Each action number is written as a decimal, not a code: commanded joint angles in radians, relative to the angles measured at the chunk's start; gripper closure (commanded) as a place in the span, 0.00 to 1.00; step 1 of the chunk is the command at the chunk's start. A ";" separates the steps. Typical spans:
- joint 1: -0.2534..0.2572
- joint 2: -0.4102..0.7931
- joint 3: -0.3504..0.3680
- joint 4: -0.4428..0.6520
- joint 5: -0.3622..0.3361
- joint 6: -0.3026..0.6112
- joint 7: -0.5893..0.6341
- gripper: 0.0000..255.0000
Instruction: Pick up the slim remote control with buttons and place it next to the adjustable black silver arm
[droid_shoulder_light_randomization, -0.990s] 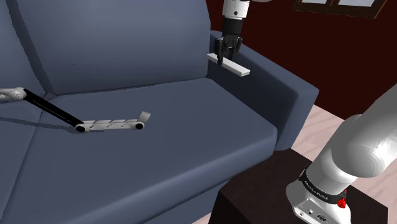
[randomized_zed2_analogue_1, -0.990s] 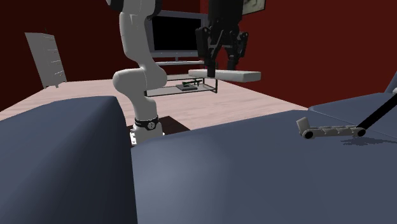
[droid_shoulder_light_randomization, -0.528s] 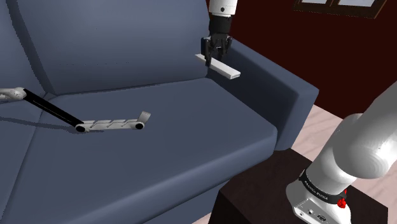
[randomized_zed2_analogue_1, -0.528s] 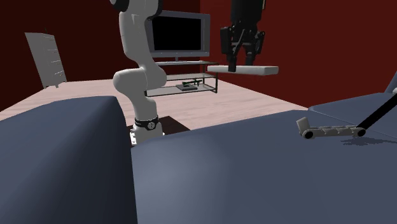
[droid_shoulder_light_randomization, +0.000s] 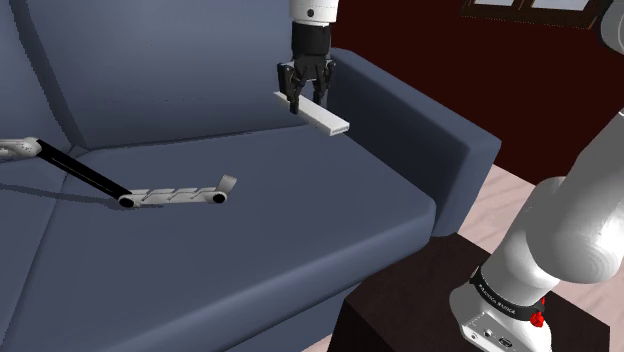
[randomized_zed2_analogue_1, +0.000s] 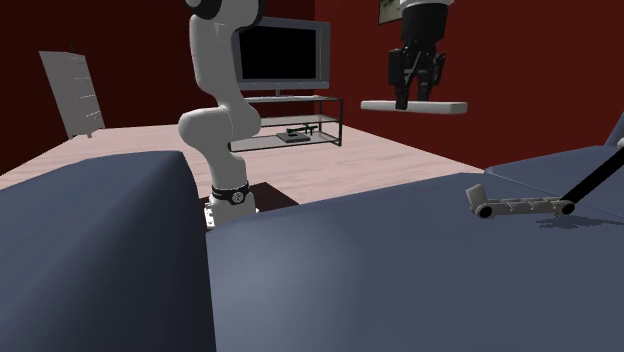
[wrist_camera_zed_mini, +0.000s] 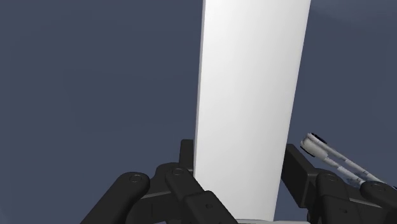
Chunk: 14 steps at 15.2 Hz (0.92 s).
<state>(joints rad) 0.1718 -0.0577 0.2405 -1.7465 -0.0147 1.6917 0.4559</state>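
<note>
- A blue-grey sofa (droid_shoulder_light_randomization: 250, 235) fills most of the shoulder view. Its armrest (droid_shoulder_light_randomization: 425, 125) lies beside the seat, near the robot's dark stand (droid_shoulder_light_randomization: 400, 315).
- The adjustable arm (droid_shoulder_light_randomization: 175, 196), a black bar jointed to a silver link, rests its silver link on the seat cushion, with the black bar slanting up. It is well apart from the remote, toward the shoulder view's left, with seat cushion between the two.
- In the second exterior view a dark television (randomized_zed2_analogue_1: 278, 55) sits on a low rack (randomized_zed2_analogue_1: 290, 130) against a red wall, across a pale floor.
- The remote (droid_shoulder_light_randomization: 325, 120), drawn as a plain white slab, hangs roughly level above the seat near the backrest, touching no cushion.
- The gripper (droid_shoulder_light_randomization: 307, 98) points straight down, its fingers clasped on the remote across its narrow width.
- The white arm rises from the stand and reaches over the seat with its wrist vertical.
</note>
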 joint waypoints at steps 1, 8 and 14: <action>0.024 0.035 0.029 0.045 -0.007 -0.013 0.056 1.00; 0.112 0.180 0.107 0.219 -0.055 -0.054 0.222 1.00; 0.109 0.169 0.104 0.124 -0.051 0.030 0.222 1.00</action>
<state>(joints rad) 0.2823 0.1127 0.3458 -1.6074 -0.0664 1.7079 0.6792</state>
